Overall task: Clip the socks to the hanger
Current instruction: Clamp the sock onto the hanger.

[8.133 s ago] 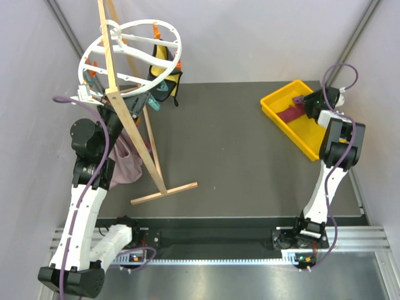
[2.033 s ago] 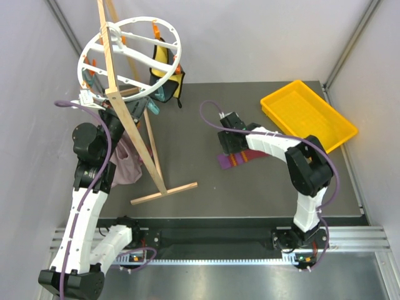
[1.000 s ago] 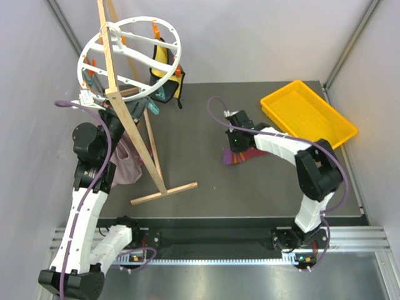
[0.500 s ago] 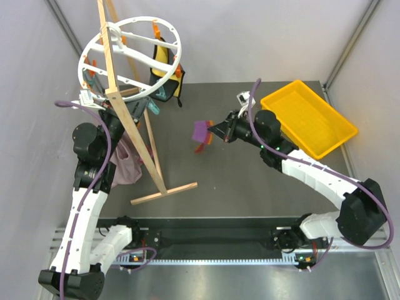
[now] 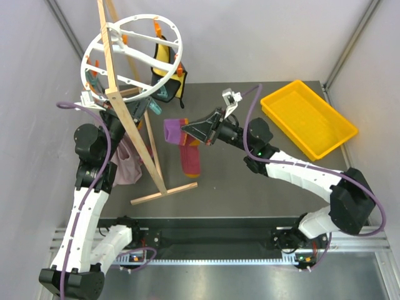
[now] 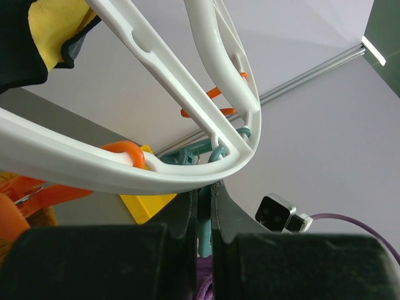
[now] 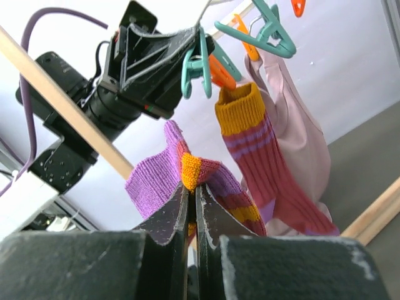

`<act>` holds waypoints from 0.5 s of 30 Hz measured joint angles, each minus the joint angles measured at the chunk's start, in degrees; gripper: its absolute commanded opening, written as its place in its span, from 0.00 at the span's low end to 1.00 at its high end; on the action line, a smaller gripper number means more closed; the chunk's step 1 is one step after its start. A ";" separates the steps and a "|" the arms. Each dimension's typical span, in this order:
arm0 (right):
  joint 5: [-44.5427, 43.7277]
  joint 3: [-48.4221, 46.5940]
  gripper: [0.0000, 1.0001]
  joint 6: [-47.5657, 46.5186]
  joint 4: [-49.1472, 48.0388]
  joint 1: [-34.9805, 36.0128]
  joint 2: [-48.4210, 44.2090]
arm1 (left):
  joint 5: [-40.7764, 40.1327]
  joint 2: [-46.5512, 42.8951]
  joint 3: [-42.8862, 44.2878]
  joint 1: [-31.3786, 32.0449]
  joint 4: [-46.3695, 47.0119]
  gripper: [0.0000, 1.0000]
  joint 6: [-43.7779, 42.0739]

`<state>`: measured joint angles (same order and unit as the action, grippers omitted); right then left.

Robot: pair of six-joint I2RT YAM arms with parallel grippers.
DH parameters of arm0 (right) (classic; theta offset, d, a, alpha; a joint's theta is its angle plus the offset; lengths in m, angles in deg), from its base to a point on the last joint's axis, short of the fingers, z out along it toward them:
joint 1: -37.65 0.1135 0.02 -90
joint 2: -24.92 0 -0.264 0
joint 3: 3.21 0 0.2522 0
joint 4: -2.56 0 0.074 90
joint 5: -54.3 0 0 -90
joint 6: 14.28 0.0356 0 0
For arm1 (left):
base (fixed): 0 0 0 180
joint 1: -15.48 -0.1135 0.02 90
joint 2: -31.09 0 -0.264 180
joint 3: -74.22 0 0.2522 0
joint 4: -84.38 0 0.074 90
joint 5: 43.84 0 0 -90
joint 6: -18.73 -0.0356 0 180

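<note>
My right gripper (image 5: 185, 128) (image 7: 192, 186) is shut on a maroon and purple sock (image 5: 190, 157) (image 7: 149, 178) by an orange patch. It holds that sock in the air just right of the wooden stand, and the sock droops below the jaws. A second sock (image 7: 262, 162) with an orange cuff hangs from an orange clip (image 7: 219, 72). The white wheel-shaped hanger (image 5: 145, 18) (image 6: 94, 165) hangs at the top left. My left gripper (image 5: 144, 104) (image 6: 204, 187) sits under its rim, shut on a teal clip (image 6: 205, 215) (image 7: 195, 69).
The light wooden stand (image 5: 116, 94) leans through the hanger, its foot (image 5: 164, 193) on the mat. A pale mauve cloth (image 5: 125, 159) (image 7: 300, 131) and a yellow-and-black garment (image 5: 164, 70) hang from the hanger. A yellow tray (image 5: 309, 115) sits at the back right.
The right arm has carried the sock up off the mat and left toward the hanger, and the sock now hangs lower. The left arm stays at the rim, shut on the clip.
</note>
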<state>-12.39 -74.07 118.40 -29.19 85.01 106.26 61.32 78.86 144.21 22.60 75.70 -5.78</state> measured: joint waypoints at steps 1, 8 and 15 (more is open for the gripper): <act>-0.13 -0.31 0.00 0.15 -0.46 0.07 0.61 | 0.00 0.00 0.00 0.00 0.02 0.00 0.13; -1.55 -2.47 0.00 0.92 -2.21 0.39 2.73 | 0.00 -0.02 0.00 0.00 0.02 0.00 0.44; -2.49 -5.33 0.00 0.90 -2.47 0.55 4.00 | 0.00 -0.02 0.00 0.00 0.02 0.00 0.44</act>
<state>-14.88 -79.40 119.29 -31.66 85.55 110.26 61.32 78.84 144.21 22.60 75.73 -5.34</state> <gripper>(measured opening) 0.019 0.078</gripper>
